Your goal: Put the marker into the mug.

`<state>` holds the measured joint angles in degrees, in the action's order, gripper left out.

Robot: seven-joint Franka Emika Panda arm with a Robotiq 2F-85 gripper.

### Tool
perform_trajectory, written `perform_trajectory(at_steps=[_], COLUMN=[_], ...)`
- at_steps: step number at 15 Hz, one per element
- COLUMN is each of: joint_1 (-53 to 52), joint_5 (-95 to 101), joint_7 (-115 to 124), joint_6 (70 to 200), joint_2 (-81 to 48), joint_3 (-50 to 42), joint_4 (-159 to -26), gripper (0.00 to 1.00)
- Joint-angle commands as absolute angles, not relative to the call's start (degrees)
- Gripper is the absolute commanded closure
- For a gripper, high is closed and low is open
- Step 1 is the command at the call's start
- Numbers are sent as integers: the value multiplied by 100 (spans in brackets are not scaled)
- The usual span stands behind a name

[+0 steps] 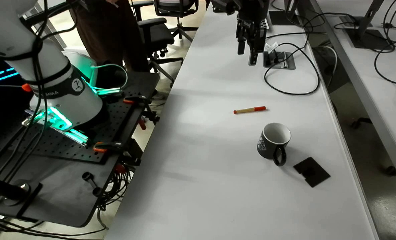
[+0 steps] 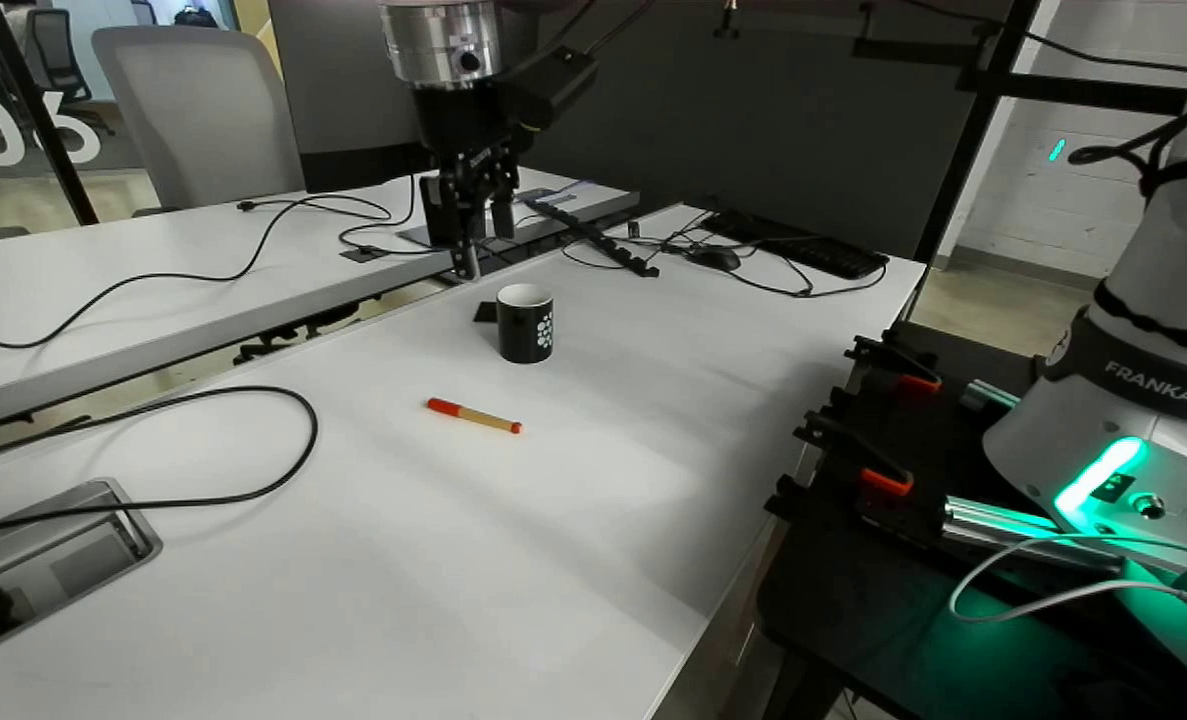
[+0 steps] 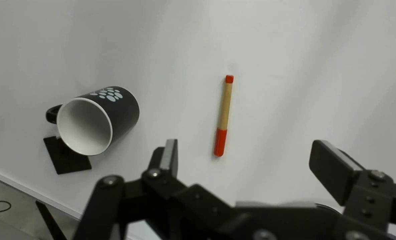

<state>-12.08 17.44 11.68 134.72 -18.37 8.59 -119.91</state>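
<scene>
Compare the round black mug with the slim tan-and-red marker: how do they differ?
The round black mug stands upright; the slim tan-and-red marker lies flat. The mug has a side handle; the marker has none. Both rest on the white table.

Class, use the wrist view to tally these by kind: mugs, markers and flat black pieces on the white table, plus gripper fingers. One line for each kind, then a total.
Mugs: 1
Markers: 1
Flat black pieces: 1
Gripper fingers: 2
Total: 5
</scene>
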Motion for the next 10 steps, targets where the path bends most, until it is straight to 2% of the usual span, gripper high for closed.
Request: perform_trajectory(at_steps=[1,4,5,10], joint_1=[-1326,-1297,-1297,-1302], joint_5=[1862,1856,1703,1705], joint_7=[1380,1292,1195,1193], joint_6=[13594,13481,13561,13559], joint_2=[-2483,-2908,-2537,-2855], joint_3=[557,316,408,285], joint_4=[-11488,-11194,-11568,-11323], gripper=[0,0,0,0])
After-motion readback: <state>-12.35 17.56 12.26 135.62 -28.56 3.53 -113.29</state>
